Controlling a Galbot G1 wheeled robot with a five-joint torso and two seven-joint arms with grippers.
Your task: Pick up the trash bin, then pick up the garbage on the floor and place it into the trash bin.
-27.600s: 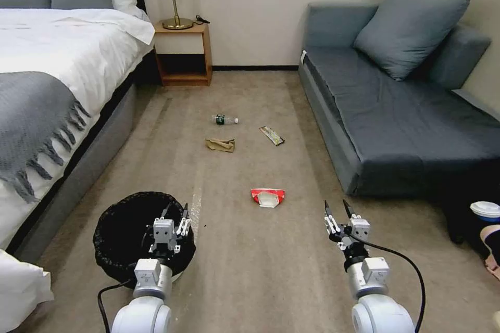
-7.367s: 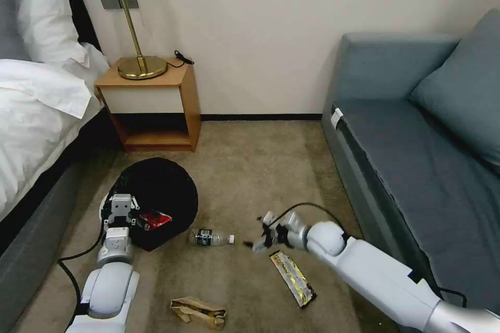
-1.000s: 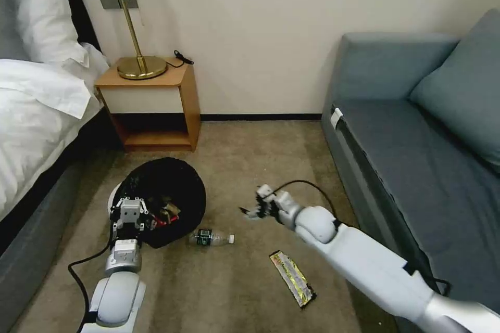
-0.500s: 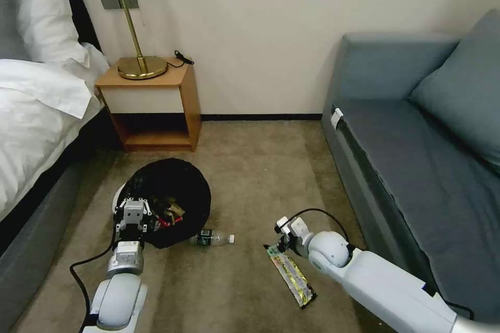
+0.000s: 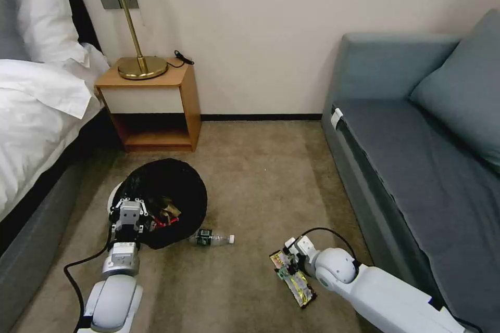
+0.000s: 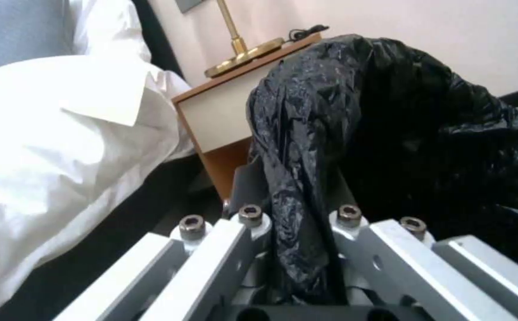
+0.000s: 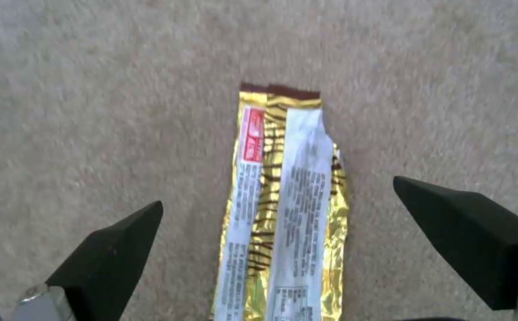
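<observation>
Bin [image 5: 172,187]: held up off the carpet at 8 o'clock in the head view, in front of the nightstand [image 5: 156,99], black liner up. Red and brown scraps lie inside, so by the look of it two pieces are in.

Left on the floor: bottle [image 5: 213,238], lying just beside the bin at its 4 o'clock; wrapper [image 5: 297,283], flat on the carpet at 5 o'clock, well apart from the bin. Judged about half done.

Left gripper [image 5: 128,214]: at the bin's near rim, arm reaching straight forward from 7 o'clock. Left wrist view shows the jaws clenched on a fold of the liner and rim [image 6: 297,214].

Right gripper [image 5: 287,265]: arm comes in low from 4 o'clock, wrist bent down over the wrapper's far end. Right wrist view: jaws spread wide, one fingertip [image 7: 110,249] on each side of the wrapper [image 7: 283,209], nothing grasped yet. Whether the tips touch the carpet, cannot tell.
</observation>
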